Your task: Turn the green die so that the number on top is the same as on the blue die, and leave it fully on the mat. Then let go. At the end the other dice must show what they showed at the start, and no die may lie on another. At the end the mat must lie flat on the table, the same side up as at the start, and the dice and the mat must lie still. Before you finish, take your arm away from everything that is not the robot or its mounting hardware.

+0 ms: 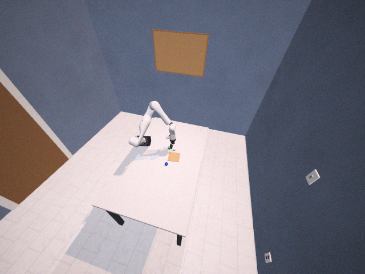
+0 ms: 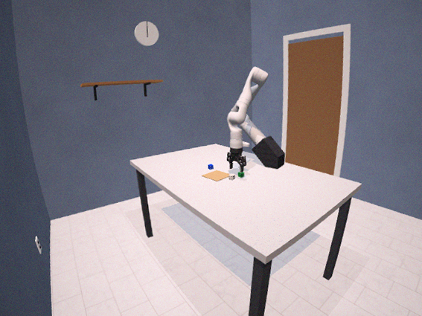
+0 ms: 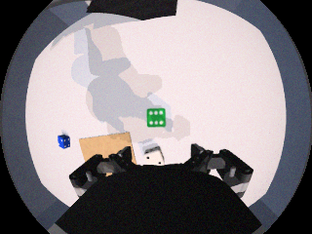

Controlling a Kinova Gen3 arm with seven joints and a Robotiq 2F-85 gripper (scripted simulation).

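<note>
A: How is the gripper seen at the lower edge of the wrist view?

B: It is spread wide and released; nothing is held between its black, blocky fingers. In the exterior view it is hung just above the table, pointing down.

A: Where is the green die found?

B: Just above the centre of the wrist frame, on the bare white table, off the mat. Six white pips are shown on its top face. In the exterior view it is placed right of the mat.

A: What lies nearest the fingers?

B: A white die, partly hidden between them at the frame's lower middle, touching or just beside the mat's corner; which cannot be told.

A: And the mat?

B: A flat, tan, square sheet, lower left of centre; nothing is carried on it. Farther left a small blue die is seen, its top number too small to read.
</note>
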